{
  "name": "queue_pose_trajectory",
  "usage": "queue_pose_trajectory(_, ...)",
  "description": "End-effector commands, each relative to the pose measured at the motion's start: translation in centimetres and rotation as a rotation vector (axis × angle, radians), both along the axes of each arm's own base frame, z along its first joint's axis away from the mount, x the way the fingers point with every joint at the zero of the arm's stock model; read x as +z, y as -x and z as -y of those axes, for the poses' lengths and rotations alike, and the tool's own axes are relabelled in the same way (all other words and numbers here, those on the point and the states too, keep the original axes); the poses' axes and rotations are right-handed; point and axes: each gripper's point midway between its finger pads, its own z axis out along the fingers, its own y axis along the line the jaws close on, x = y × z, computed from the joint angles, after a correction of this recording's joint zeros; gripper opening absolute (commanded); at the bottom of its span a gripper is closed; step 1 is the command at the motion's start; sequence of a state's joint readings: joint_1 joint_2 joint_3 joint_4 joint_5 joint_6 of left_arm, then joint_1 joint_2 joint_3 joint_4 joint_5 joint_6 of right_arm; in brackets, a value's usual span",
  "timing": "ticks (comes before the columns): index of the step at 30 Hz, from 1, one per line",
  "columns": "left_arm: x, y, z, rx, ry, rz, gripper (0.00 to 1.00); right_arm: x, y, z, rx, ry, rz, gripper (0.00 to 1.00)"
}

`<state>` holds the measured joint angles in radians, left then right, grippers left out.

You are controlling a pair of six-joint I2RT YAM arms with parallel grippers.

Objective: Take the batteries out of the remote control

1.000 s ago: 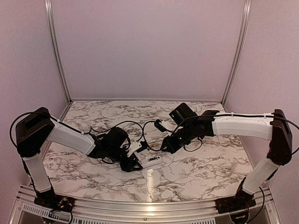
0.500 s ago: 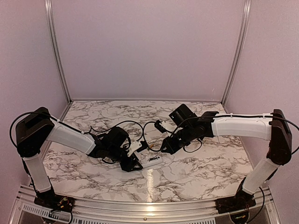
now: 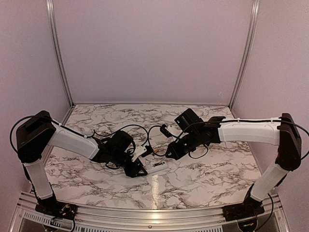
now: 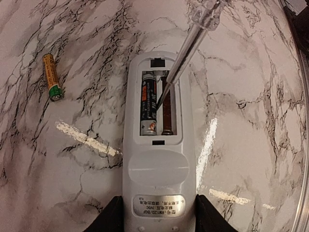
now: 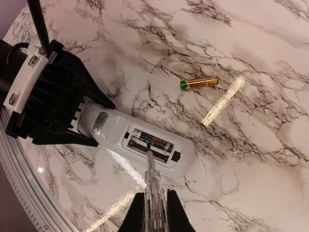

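The white remote control [image 4: 159, 179] lies back-up on the marble table with its battery bay open. One dark battery [image 4: 148, 104] sits in the left slot and the slot beside it is empty. A second, gold battery with a green end [image 4: 51, 76] lies loose on the table. My left gripper [image 4: 158, 217] is shut on the remote's label end. My right gripper [image 5: 154, 212] is shut on a clear pen-like tool [image 5: 153, 188], whose tip rests in the bay against the seated battery [image 5: 152, 141]. The top view shows the remote [image 3: 157, 167] between both grippers.
The loose battery [image 5: 199, 82] lies a short way beyond the remote [image 5: 111, 130]. Black cables [image 3: 145, 135] loop over the table between the arms. The metal front rail [image 3: 154, 212] runs along the near edge. Walls close in the back and sides.
My right gripper with the tool has barely moved. The left gripper and the remote have stayed put.
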<state>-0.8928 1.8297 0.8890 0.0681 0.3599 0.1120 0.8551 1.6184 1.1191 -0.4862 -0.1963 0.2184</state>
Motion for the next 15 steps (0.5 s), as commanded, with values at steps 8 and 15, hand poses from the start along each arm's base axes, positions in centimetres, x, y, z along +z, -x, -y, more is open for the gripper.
queue_pose_trajectory(8, 2.2, -0.1, 1.7, 0.006, 0.073, -0.051, 0.32, -1.7, -0.1, 0.8, -0.077, 0.06, 0.029, 0.0)
queue_pose_trajectory(15, 2.2, 0.2, 2.0, 0.007, 0.084, -0.097, 0.31, -1.6, -0.4, 1.6, -0.112, 0.061, 0.061, 0.0)
